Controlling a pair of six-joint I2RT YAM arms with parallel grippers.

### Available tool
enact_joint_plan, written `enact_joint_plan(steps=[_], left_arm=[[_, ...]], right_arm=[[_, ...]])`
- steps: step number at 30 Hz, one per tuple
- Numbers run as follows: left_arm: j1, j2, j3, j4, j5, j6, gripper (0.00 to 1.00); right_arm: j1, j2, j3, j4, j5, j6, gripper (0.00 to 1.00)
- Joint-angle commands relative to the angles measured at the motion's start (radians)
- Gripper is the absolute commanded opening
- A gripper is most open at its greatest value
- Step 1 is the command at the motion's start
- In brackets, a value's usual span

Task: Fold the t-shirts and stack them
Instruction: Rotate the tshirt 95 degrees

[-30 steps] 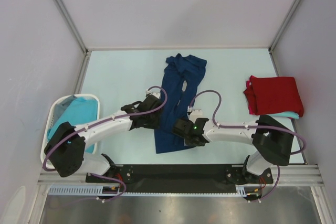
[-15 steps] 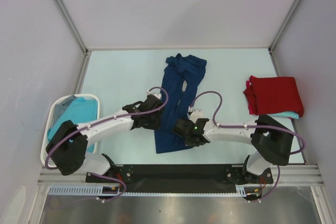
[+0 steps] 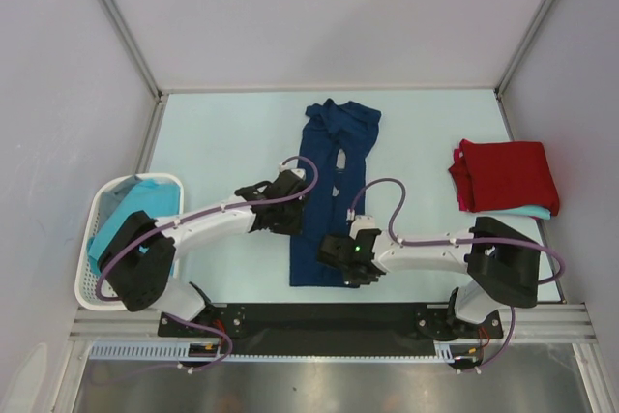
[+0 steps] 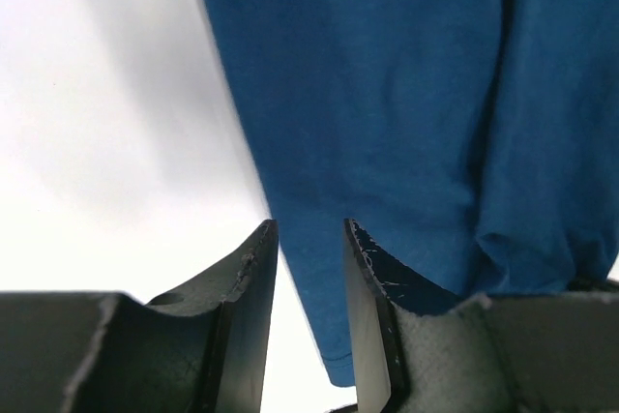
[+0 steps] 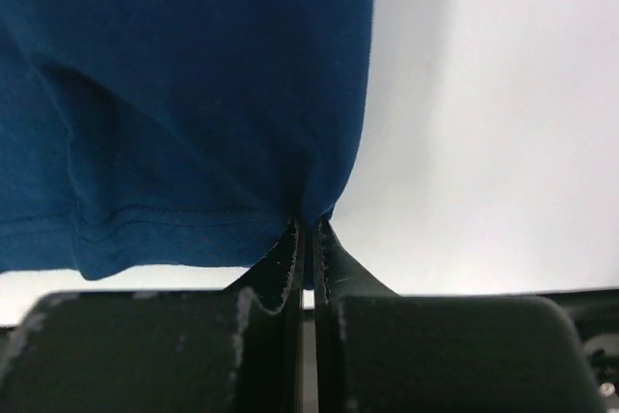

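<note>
The navy blue t-shirt [image 3: 334,142] lies lengthwise down the middle of the table, collar far, hem near. My right gripper [image 3: 334,256] sits at its near right corner and is shut on the hem edge [image 5: 309,229] of the navy cloth [image 5: 193,74]. My left gripper [image 3: 300,214] is at the shirt's left edge, halfway along. Its jaws [image 4: 309,268] stand apart, with the edge of the blue cloth [image 4: 387,94] running between them over the white table. A folded red t-shirt [image 3: 505,174] lies on a turquoise one [image 3: 530,212] at the right.
A white perforated basket [image 3: 81,278] stands at the near left with turquoise t-shirts [image 3: 140,210] in it. Grey walls close the table in on the left, far and right sides. The arms' black base rail [image 3: 329,318] runs along the near edge.
My right gripper has closed on the navy shirt's hem and pulled it nearer, straightening the lower part. The left gripper has shifted right onto the shirt's left edge.
</note>
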Motion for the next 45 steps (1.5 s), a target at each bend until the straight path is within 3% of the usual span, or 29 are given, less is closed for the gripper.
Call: enact_joint_plan(steps=[1,8,10,11,12,13,15,20,23,29,34,45], left_arm=[[-0.007,0.020,0.051,0.018,0.006,0.019,0.38],[-0.008,0.040,0.079,0.018,0.014,0.027,0.38],[-0.008,0.035,0.080,0.016,0.006,0.029,0.38],[-0.010,0.022,0.080,0.016,0.002,0.030,0.39],[-0.008,0.012,0.083,0.016,-0.005,0.032,0.41],[-0.008,-0.001,0.087,0.016,-0.024,0.033,0.43],[-0.008,-0.038,0.109,0.016,-0.046,0.038,0.46],[-0.004,-0.028,0.243,0.000,-0.100,0.075,0.48],[0.015,0.034,0.325,-0.036,-0.109,0.088,0.47],[0.065,0.113,0.346,-0.025,-0.075,0.058,0.44],[0.075,0.161,0.358,0.013,-0.060,0.035,0.43],[0.078,0.163,0.363,-0.016,-0.090,0.038,0.41]], right_arm=[[0.061,0.025,-0.004,-0.150,-0.107,0.056,0.00],[0.097,0.049,-0.020,-0.138,-0.121,0.094,0.00],[0.098,0.046,0.008,-0.153,-0.094,0.118,0.22],[0.101,0.030,0.025,-0.180,-0.037,0.125,0.51],[0.098,0.016,0.045,-0.194,0.000,0.129,0.63],[0.088,-0.007,0.099,-0.207,0.041,0.122,0.82],[0.040,-0.064,0.166,-0.222,0.144,0.065,0.89],[-0.251,-0.067,0.476,-0.169,0.264,-0.301,0.87],[-0.388,0.020,0.615,-0.144,0.267,-0.464,0.75],[-0.582,0.195,0.735,-0.031,0.210,-0.624,0.66],[-0.655,0.376,0.879,0.005,0.137,-0.675,0.58],[-0.676,0.654,1.175,-0.017,0.066,-0.745,0.56]])
